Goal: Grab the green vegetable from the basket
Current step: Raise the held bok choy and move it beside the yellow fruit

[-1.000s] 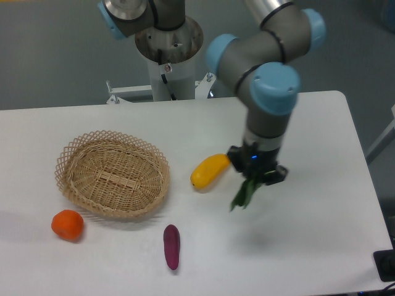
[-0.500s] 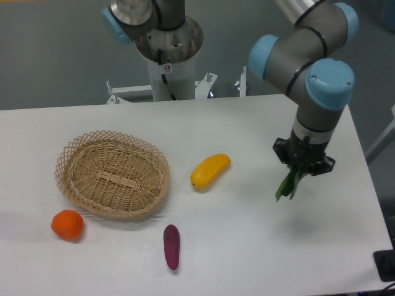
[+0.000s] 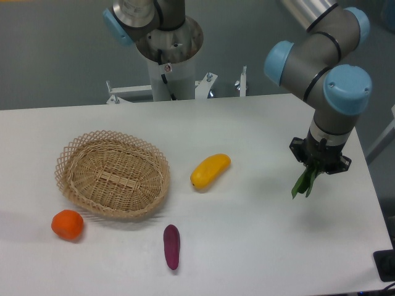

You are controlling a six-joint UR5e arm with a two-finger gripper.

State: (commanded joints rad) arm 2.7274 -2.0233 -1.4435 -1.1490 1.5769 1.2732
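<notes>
Gripper (image 3: pixel 320 161) is out over the right side of the table (image 3: pixel 259 246), jaws closed on the green vegetable (image 3: pixel 305 182). Only the dark leaves show, hanging down and slightly left from between the jaws; the pale stem end is hidden inside the grip. The leaf tips look to hang clear of the tabletop, with a faint shadow beneath, though I can't be sure of the gap.

Change since the earlier pictures: the arm has carried the vegetable rightward, from just beside the yellow fruit (image 3: pixel 210 171) to well right of it. The grip has held throughout; the leaves dangle the same way.

The basket (image 3: pixel 112 174) sits far to the left of the jaws, with nothing in it. The orange fruit (image 3: pixel 67 224) and the purple vegetable (image 3: pixel 171 246) lie below and left of the jaws, well apart from them, unmoved.

Judgement: the pick itself is done; the vegetable is out of the basket and held. What remains is carrying or setting down.
</notes>
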